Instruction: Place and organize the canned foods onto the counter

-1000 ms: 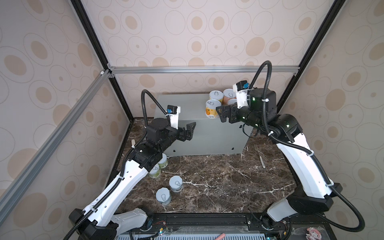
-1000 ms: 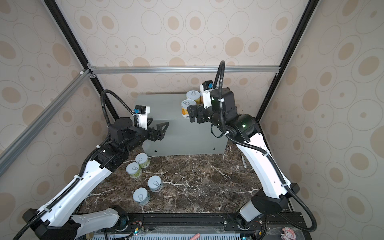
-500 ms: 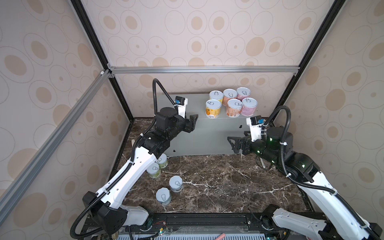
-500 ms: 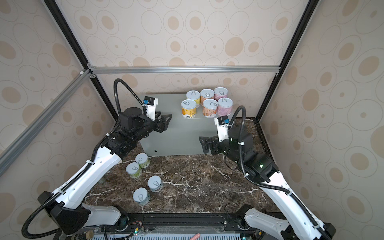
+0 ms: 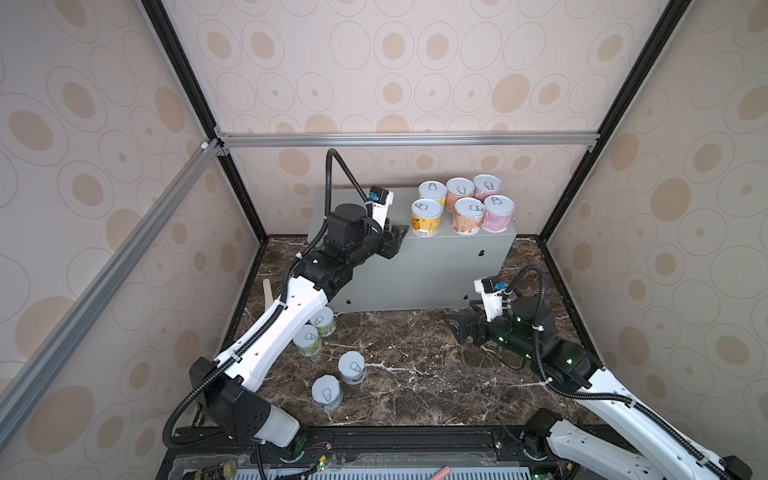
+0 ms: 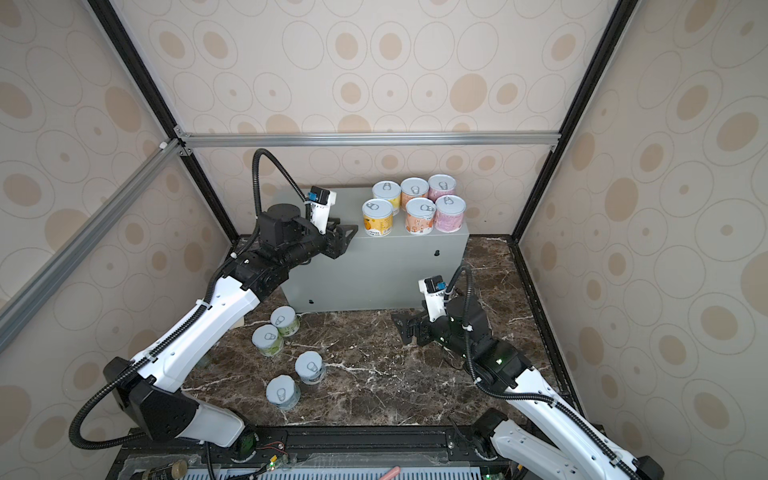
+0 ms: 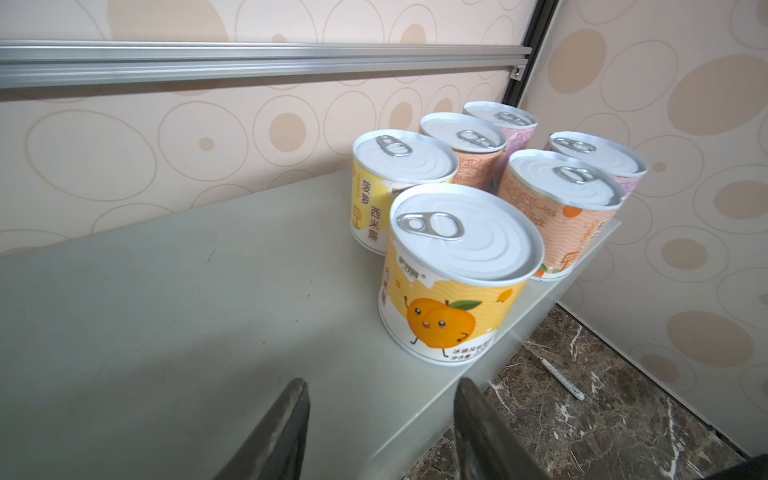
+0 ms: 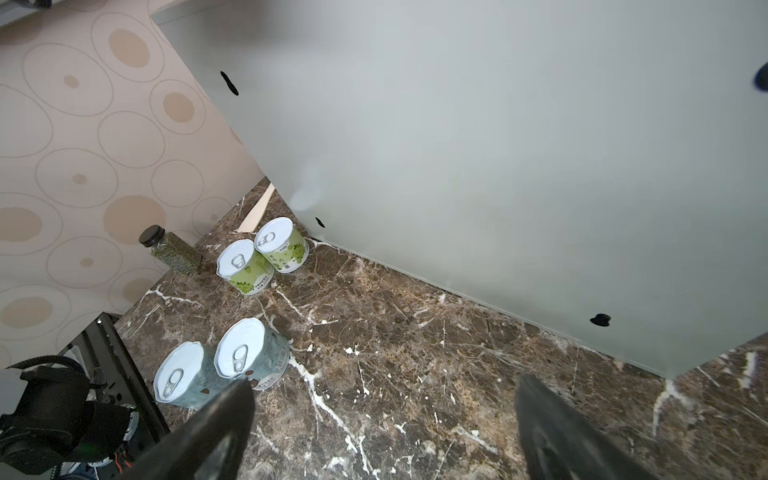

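— Where are our cans?
— Six cans (image 5: pixel 426 216) stand on the bench (image 5: pixel 415 270), at its right end. Two green cans (image 5: pixel 322 324) and two blue cans (image 5: pixel 352 368) stand upright on the marble (image 5: pixel 415 374), far left.
— And our tools?
— The left tool (image 5: pixel 398 239) hangs over the bench, half spread and empty. The right tool (image 5: pixel 455 330) is low, spread wide and empty. It points at the bench's front, and we think the left one goes next.

Six cans (image 6: pixel 420 214) clustered on grey box (image 6: pixel 374 270) top, 1 o'clock; four cans (image 6: pixel 309 368) upright on marble table (image 6: pixel 374 386), 7 o'clock.
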Controlling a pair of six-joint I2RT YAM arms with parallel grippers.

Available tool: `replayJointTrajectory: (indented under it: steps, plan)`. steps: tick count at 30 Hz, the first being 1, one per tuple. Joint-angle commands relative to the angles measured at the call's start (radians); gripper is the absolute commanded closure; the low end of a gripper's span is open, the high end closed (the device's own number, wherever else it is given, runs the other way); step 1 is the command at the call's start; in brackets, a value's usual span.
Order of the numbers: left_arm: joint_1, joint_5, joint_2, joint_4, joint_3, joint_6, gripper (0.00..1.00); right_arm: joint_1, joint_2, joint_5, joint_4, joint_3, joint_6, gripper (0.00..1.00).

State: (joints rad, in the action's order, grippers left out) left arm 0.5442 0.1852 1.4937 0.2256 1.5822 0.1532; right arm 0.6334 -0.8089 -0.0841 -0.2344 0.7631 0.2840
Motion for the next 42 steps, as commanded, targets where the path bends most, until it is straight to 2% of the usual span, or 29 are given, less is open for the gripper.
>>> replayJointTrajectory:
  steps: [1,9,14,31,42]
  plan:
    - [-0.017,0.093,0.018,-0.059,0.042,-0.050,0.44,-0.002,-0.018,-0.046,0.115,-0.058,0.041,0.00]
    - [-0.031,0.217,0.069,-0.142,0.044,-0.038,0.45,-0.002,-0.056,-0.062,0.147,-0.109,0.036,0.00]
    - [-0.040,0.252,0.103,-0.166,0.061,-0.024,0.45,-0.003,-0.053,-0.052,0.139,-0.113,0.013,0.00]
    - [-0.041,0.331,0.192,-0.203,0.129,0.010,0.49,-0.002,-0.078,-0.042,0.132,-0.119,-0.011,0.00]
    - [-0.032,0.344,0.238,-0.199,0.169,0.016,0.50,-0.003,-0.075,-0.031,0.122,-0.120,-0.014,0.00]
